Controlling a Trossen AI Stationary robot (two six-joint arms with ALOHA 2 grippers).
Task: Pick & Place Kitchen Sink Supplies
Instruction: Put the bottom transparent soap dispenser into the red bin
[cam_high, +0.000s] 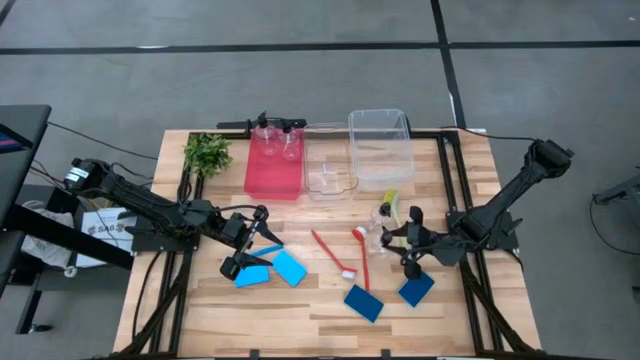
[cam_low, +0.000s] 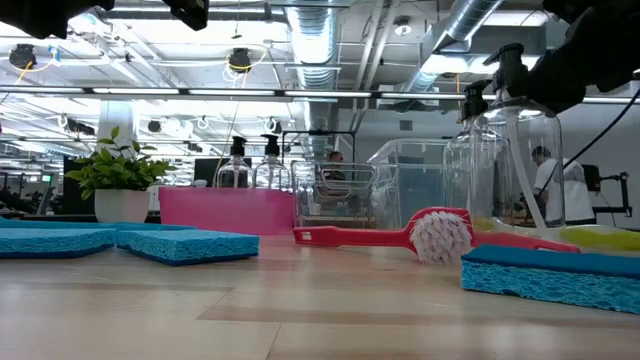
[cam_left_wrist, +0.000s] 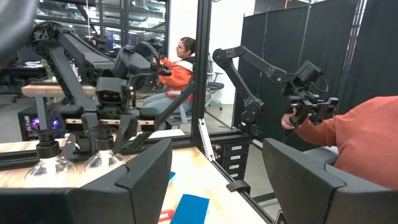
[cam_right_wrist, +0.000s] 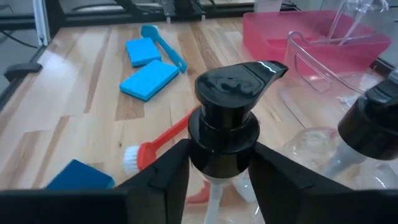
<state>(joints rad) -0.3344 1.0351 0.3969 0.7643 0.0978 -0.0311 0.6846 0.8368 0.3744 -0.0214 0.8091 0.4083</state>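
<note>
Two clear pump bottles with black tops (cam_high: 384, 226) stand upright right of the table's middle. My right gripper (cam_high: 402, 238) is shut on the black top of one (cam_right_wrist: 233, 93); the other (cam_right_wrist: 372, 124) stands beside it. My left gripper (cam_high: 248, 243) hangs open and holds nothing, above two light-blue sponges (cam_high: 289, 268) (cam_high: 252, 277) and a blue brush (cam_high: 268, 238). Two red brushes (cam_high: 334, 254) (cam_high: 362, 256) lie flat mid-table. Two dark-blue sponges (cam_high: 363, 303) (cam_high: 416, 289) lie near the front edge. A yellow-green brush (cam_high: 391, 201) lies behind the bottles. My right gripper pinches the bottle's black pump collar (cam_right_wrist: 224, 146), just under the pump head, between its two fingers (cam_right_wrist: 166, 171). The fingers come from the table's right side, slanting slightly down. The bottle is upright and its base stands on the table.
At the back stand a pink bin (cam_high: 274, 170) with two more pump bottles in it, a small clear bin (cam_high: 328, 182) and a bigger clear bin (cam_high: 381, 150). A leafy plant (cam_high: 207, 153) sits at the back left. People show beyond the table (cam_left_wrist: 181, 62) (cam_left_wrist: 367, 149).
</note>
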